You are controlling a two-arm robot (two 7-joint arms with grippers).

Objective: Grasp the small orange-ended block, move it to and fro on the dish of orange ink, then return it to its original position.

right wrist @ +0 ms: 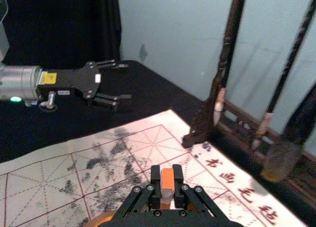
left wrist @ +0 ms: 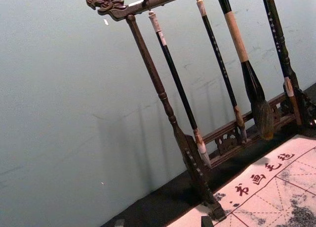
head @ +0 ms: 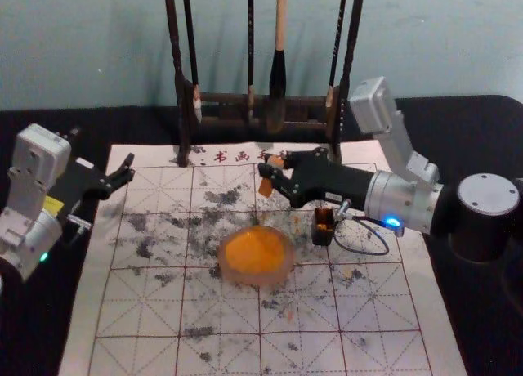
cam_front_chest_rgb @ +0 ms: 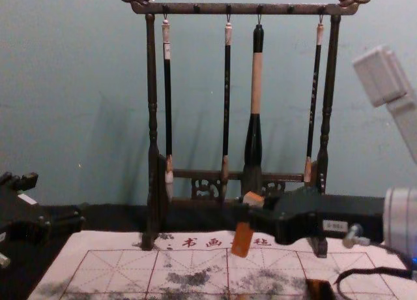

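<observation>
On the left is my left gripper, near the mat's left edge, its two fingers standing apart. Next comes one wooden rack, and on it I count four brushes, hanging down. In front of this rack lies one mat, and on it one round dish with orange ink. Behind this dish, one orange-ended block is tilted, clamped between the two fingers of my right gripper, which are closed on it. More to the right, one small dark container is beside the dish, apart from it.
</observation>
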